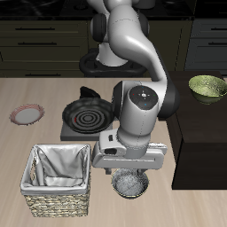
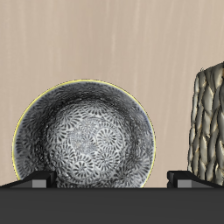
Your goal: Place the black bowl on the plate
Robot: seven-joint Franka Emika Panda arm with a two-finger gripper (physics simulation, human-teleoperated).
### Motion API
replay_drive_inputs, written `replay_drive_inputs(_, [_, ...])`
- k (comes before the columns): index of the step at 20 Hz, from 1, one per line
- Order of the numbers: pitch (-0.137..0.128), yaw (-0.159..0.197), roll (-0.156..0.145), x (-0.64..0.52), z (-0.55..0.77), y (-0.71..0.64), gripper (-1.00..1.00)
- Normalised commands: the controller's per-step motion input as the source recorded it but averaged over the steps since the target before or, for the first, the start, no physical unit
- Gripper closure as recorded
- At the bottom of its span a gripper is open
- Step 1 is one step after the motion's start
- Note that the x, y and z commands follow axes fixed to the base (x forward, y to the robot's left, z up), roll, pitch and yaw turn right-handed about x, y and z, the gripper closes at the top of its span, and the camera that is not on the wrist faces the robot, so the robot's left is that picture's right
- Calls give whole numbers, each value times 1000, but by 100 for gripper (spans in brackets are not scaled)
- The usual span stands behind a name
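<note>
A: Bowl check: the black bowl [image 2: 83, 144] sits on the wood-grain table [image 2: 105, 35] right under our gripper [image 1: 130, 168], speckled silver inside, beside the woven basket [image 1: 58, 182].

B: Fingers spread, gripping nothing. Farther back we see the ridged stove [image 1: 87, 117] and the pink-rimmed plate [image 1: 27, 113].

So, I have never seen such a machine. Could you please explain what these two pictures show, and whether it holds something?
It is a simulated robot arm with a two-finger gripper. One picture looks at the table from outside, the other from a camera on the gripper, looking down. Below the gripper stands the black bowl, patterned grey inside; nothing is held yet. Beside it is a woven basket. Farther back lie a stove plate and the plate with its reddish rim. An olive-green bowl sits on the dark cabinet.
</note>
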Motion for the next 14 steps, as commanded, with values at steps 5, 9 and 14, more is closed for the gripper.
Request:
replay_drive_inputs(5, [32, 4, 7, -15, -203, 56, -100])
replay_drive_inputs(9, [16, 4, -6, -14, -154, -12, -100])
replay_drive_inputs(14, [15, 5, -4, -4, -129, -12, -100])
